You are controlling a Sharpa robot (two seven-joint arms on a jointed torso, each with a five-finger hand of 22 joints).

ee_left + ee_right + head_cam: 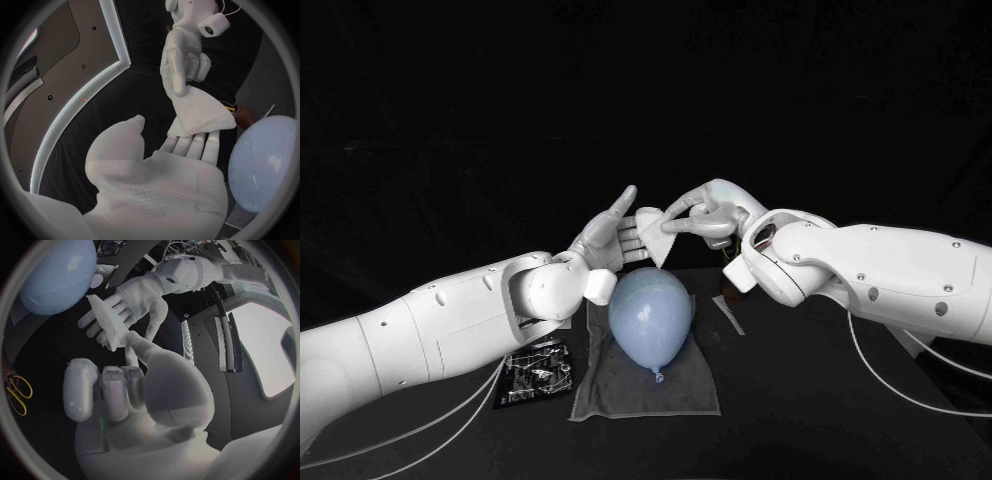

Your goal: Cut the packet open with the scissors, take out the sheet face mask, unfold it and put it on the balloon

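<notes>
The right hand (184,65) holds the sheet mask (201,114) against left fingers (187,147), beside balloon (262,162).

The sheet mask (651,236), white and folded, is up in the air above the balloon's far end. The right hand (704,215) pinches it, and it lies against the outstretched fingers of the left hand (610,238). The pale blue balloon (651,318), inflated, lies on a grey cloth (646,398) with its knot toward the robot. The dark, shiny packet (538,372) lies flat on the counter (848,420), just beside the cloth's left edge. The yellow-handled scissors (17,392) stand in a brown cup.
</notes>
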